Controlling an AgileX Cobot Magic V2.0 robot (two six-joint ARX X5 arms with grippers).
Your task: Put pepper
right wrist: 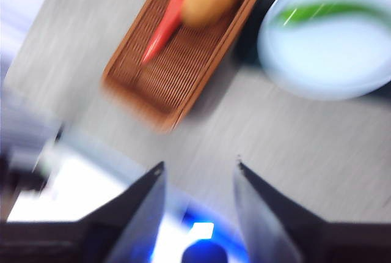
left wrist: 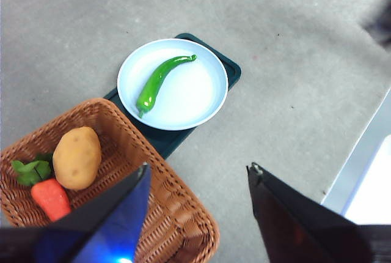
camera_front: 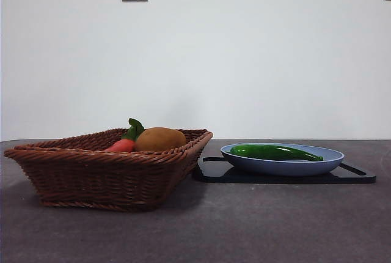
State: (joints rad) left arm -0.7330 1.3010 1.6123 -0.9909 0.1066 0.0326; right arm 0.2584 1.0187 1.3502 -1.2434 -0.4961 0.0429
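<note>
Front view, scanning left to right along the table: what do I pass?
Wicker basket → red vegetable → potato → black tray → pepper on the blue plate.

A wicker basket [left wrist: 177,226] held a potato [left wrist: 77,157] and carrot [left wrist: 51,199] beneath the left jaws; beyond them sat a blue plate [left wrist: 189,101] on a black tray [left wrist: 231,67]

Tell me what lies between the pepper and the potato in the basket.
In the left wrist view, between the pepper and the potato lie bare blue plate, the dark tray's edge and the basket's woven rim.
</note>
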